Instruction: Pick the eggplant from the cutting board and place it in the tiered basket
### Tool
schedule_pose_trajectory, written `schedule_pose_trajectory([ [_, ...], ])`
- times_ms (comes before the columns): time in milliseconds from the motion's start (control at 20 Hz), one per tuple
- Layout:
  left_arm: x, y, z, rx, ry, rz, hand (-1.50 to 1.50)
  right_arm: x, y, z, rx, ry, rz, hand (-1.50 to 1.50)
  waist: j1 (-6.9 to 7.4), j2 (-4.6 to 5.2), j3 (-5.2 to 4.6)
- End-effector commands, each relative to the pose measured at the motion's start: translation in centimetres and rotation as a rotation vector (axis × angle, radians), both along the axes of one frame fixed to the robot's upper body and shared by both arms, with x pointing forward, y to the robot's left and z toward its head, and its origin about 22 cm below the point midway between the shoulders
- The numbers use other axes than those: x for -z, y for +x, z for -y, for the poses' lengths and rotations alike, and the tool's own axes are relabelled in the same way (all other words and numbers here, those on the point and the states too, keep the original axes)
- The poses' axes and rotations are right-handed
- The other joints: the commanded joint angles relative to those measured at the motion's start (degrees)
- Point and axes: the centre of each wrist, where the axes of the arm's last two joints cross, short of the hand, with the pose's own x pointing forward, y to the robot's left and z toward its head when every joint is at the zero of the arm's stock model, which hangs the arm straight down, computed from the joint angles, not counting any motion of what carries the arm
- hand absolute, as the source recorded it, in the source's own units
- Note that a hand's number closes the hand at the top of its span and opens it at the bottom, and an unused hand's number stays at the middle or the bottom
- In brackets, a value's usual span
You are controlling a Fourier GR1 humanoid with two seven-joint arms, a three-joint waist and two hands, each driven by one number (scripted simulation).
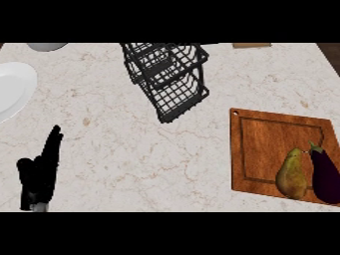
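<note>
Counter (128, 154), eggplant (327, 177) well apart from left hand (38, 172)

The left hand (38, 178) rests open on the robot's side of the white plate (4, 93), apart from it. Its black fingers (52, 144) are straight and point up past the plate's right side. A sliver of grey forearm (37, 207) shows beneath the hand, farther from the plate.
</note>
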Motion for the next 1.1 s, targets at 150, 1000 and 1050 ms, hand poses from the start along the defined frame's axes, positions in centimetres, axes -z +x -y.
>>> schedule_pose_trajectory([
  [150, 1.2, -1.2, 4.0, 0.049, -0.016, -0.031, 0.00, -2.2, -4.7, -2.3, -0.203, 0.100, -0.342, -1.50, 2.87, 0.77, -0.47],
  [1000, 0.8, -1.0, 4.1, 0.091, -0.017, -0.033, 0.00, -9.2, -1.6, -9.0, -0.205, -0.042, -0.977, -1.50, 5.99, 1.18, -0.26],
  [1050, 1.0, -0.6, 4.3, 0.094, -0.028, -0.030, 0.00, -9.4, -1.2, -9.0, -0.210, -0.034, -1.019, -1.50, 5.88, 1.20, -0.27],
])
